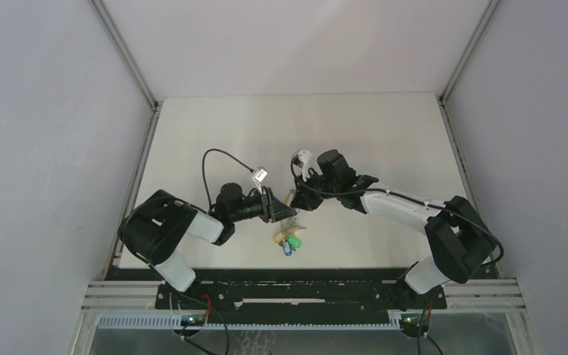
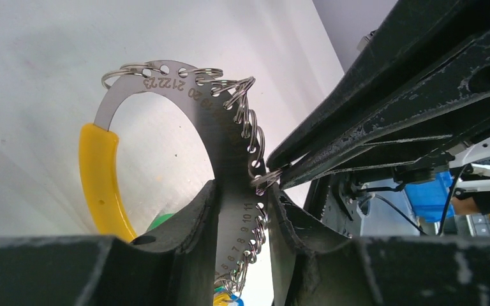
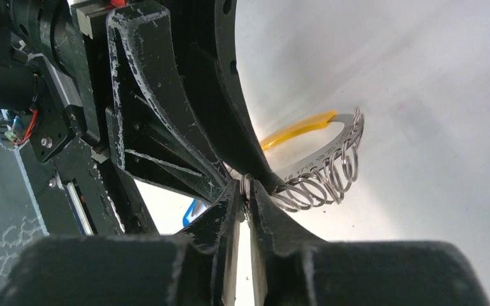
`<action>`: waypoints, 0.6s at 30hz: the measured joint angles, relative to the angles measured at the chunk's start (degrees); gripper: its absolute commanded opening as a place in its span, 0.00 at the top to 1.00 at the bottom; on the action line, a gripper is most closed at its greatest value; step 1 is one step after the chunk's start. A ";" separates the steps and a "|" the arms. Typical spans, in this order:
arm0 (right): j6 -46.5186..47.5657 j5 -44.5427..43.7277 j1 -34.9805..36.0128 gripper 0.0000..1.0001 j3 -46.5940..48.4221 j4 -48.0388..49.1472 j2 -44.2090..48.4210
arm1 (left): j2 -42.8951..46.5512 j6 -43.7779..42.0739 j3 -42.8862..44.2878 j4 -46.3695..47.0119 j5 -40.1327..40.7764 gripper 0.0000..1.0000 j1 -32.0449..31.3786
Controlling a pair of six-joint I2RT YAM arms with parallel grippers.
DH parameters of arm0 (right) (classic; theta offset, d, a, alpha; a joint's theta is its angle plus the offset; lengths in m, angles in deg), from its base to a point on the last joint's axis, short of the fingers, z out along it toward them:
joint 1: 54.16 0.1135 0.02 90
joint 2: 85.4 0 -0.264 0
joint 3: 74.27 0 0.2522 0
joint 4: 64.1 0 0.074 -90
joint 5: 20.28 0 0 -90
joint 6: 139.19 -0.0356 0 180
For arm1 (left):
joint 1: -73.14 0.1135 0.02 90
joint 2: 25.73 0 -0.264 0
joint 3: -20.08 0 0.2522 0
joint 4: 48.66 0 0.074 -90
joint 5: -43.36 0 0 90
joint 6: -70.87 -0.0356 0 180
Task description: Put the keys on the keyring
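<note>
Where the two arms meet near the middle of the white surface (image 1: 384,148), the keyring (image 2: 220,127) is held up off it between them. The keyring is a flat, curved silver band stamped with numbers, with a row of little wire rings threaded through holes along its outer edge and a yellow plastic sleeve (image 2: 99,178) over one end.

In the left wrist view, the left claw (image 2: 242,191) stands narrow, with one black finger close on each side of the band. The fingers most likely press on the metal.

The right claw (image 3: 245,191) reaches in from the opposite side. Its fingertips are pinched together on one small ring (image 3: 245,186) partway along the band's edge.

The overhead view shows the keys (image 1: 288,240) in a small cluster with green, blue and yellow heads. They lie on the surface just nearer the arm bases than the two claws. Flecks of yellow and blue show right under the band's lower end in the left wrist view, but whether any key hangs from the keyring cannot be told.
</note>
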 measured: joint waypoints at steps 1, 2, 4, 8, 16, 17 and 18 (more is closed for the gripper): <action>-0.02 -0.11 0.04 0.84 0.17 0.02 0.00 | -0.02 0.52 -0.17 0.42 -0.02 0.84 0.07; -0.09 -0.22 0.09 0.81 0.31 0.02 0.04 | -0.02 1.22 -0.50 1.18 -0.04 0.85 0.22; -0.02 -0.70 0.22 0.75 0.35 -0.13 0.72 | -0.11 2.67 -0.90 2.49 -0.04 0.86 0.48; 0.35 -2.25 0.68 0.69 0.33 -0.76 3.80 | -1.07 6.10 -1.38 6.19 0.13 0.89 1.53; 3.45 -7.65 2.62 0.62 -4.46 2.69 11.02 | -5.07 13.64 -3.32 14.32 0.44 0.91 3.39; 4.00 -8.35 2.91 0.62 -5.88 3.32 11.45 | -5.07 14.12 -3.52 14.82 0.59 0.91 3.50; 4.39 -9.05 3.21 0.61 -7.17 3.87 11.61 | -5.07 14.51 -3.61 15.23 0.70 0.91 3.52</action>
